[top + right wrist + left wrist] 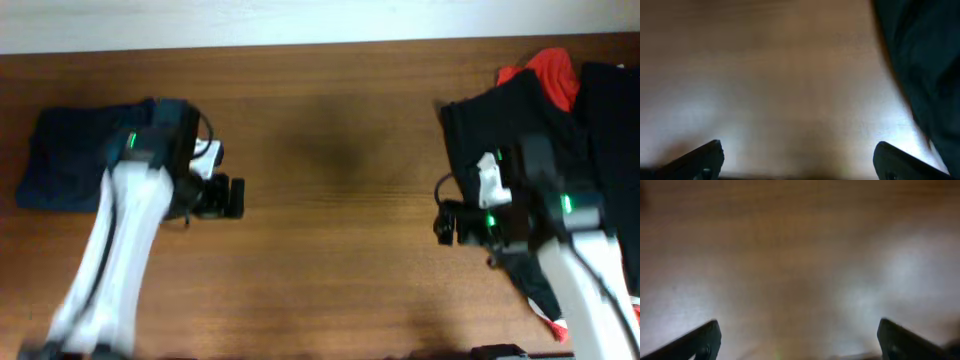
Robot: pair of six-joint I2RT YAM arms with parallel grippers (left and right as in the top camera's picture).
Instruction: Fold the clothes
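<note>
The navy-blue shorts (62,158) lie folded flat at the far left of the table, partly under my left arm. My left gripper (236,197) is open and empty over bare wood just right of them; its wrist view shows only blurred wood between the fingers (797,340). A pile of black and red clothes (520,100) lies at the far right. My right gripper (443,222) is open and empty at the pile's left edge; its wrist view shows wood between the fingers (797,157) and dark fabric (925,60) at the right.
The wooden table (330,150) runs between the two arms. A pale wall strip (300,20) borders its far edge. A bit of red cloth (555,322) shows beside my right arm near the front edge.
</note>
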